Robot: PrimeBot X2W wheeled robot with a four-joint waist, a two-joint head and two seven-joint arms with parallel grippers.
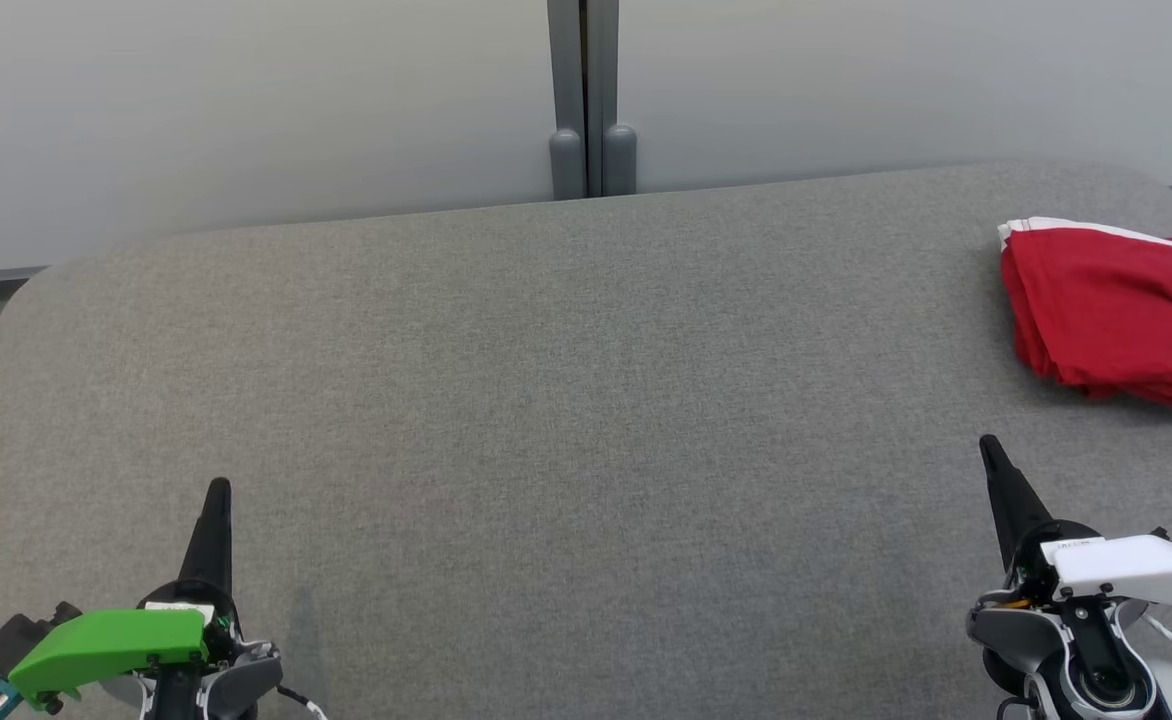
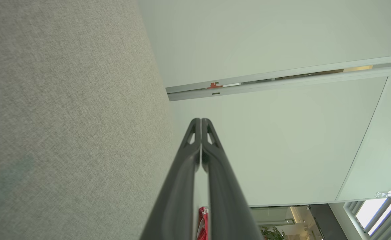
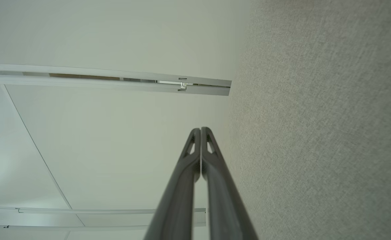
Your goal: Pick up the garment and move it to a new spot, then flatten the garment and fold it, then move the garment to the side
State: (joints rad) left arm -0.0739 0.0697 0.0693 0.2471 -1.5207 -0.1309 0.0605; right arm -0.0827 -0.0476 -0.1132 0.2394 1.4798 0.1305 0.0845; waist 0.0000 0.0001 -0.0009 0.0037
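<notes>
Head view: red garment (image 1: 1116, 315) at right edge of table (image 1: 546, 400).

Matt grey woven-cloth table (image 1: 546, 400)

**Camera placement**

The grey padded table (image 1: 546, 400) is viewed from above by the head camera. Each wrist camera is held close over it, sighted along closed jaws. The table is seen left of the left gripper (image 2: 201, 120) and right of the right gripper (image 3: 200, 129), with the shared pale wall (image 1: 246, 100) beyond the tips.
</notes>
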